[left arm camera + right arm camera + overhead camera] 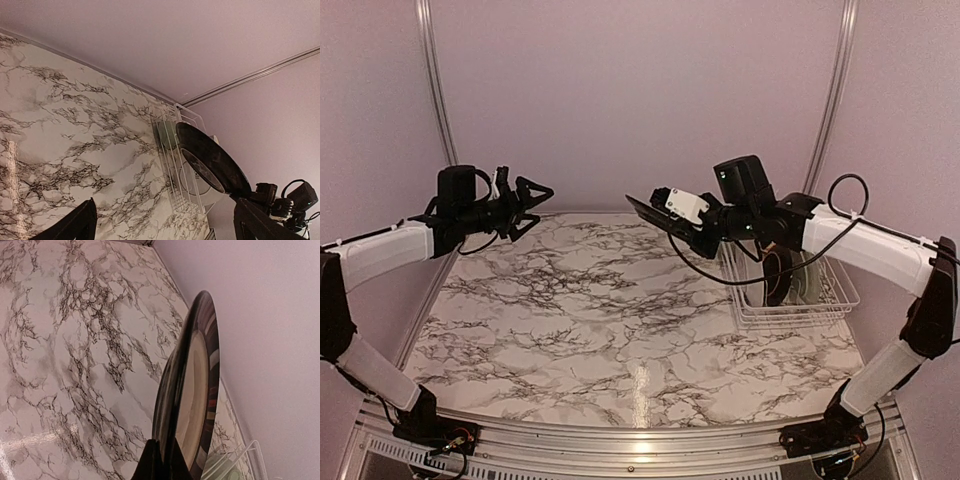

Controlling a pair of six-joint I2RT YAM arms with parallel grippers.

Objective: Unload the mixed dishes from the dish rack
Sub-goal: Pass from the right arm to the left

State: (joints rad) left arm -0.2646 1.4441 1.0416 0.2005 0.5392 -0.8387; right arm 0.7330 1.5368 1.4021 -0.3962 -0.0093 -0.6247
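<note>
My right gripper (pixel 692 226) is shut on the rim of a black-rimmed plate (pixel 655 214) with a cream centre. It holds the plate on edge, tilted, high above the table and left of the dish rack (pixel 825 305). In the right wrist view the plate (pixel 195 385) rises edge-on from my fingers (pixel 159 460). A dark red plate (pixel 778 275) and a pale green plate (pixel 810 282) stand in the rack. My left gripper (pixel 530 203) is open and empty, raised at the far left. The left wrist view shows the held plate (pixel 212 157), the rack (pixel 182 172) and the green plate (pixel 167 132).
The marble table (pixel 600 320) lies under both arms. The rack stands at the table's right edge by the side wall. Purple walls close in the back and sides. The mug and bowl are out of view.
</note>
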